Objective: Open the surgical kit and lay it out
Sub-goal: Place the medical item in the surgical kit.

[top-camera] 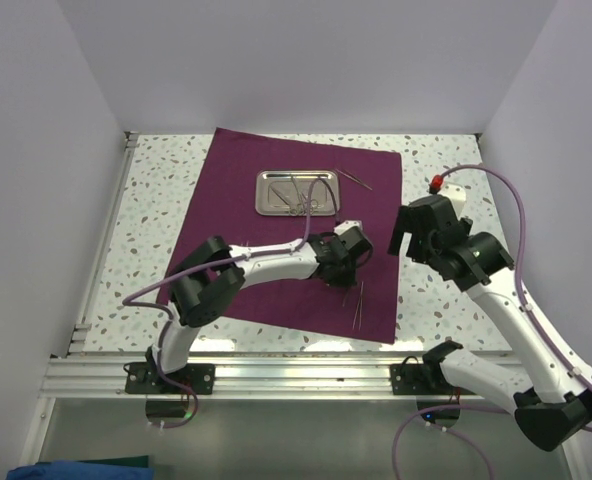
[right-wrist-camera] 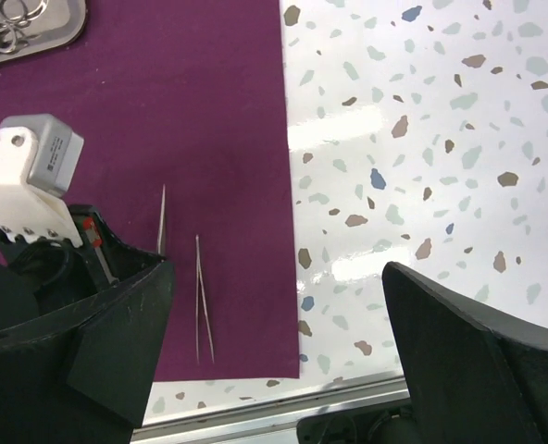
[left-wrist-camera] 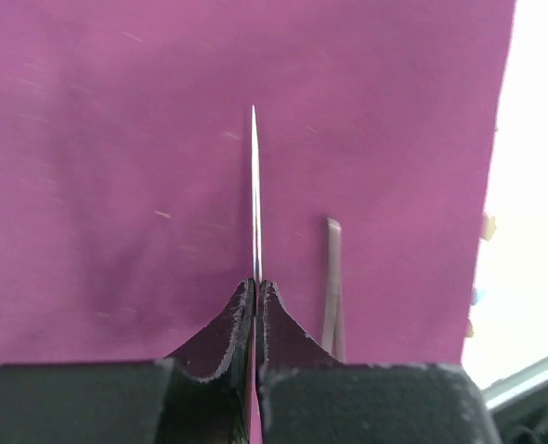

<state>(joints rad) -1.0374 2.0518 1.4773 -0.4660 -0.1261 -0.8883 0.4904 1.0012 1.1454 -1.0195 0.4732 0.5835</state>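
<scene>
Left wrist view: pinched fast in the left gripper, a thin pointed instrument, probably tweezers, though seen edge-on and hard to call. Held low and level over the cloth wrap, seemingly for setting down parallel to the laid tweezers just beside. Cloth spread flat on the table; at its far middle the steel tray, ringed instruments lying inside. Spread wide and holding nothing, the right gripper, over the table by the cloth's right edge, likely so as not to crowd the left arm. No brand, label or writing legible, not even on the grey block.
</scene>
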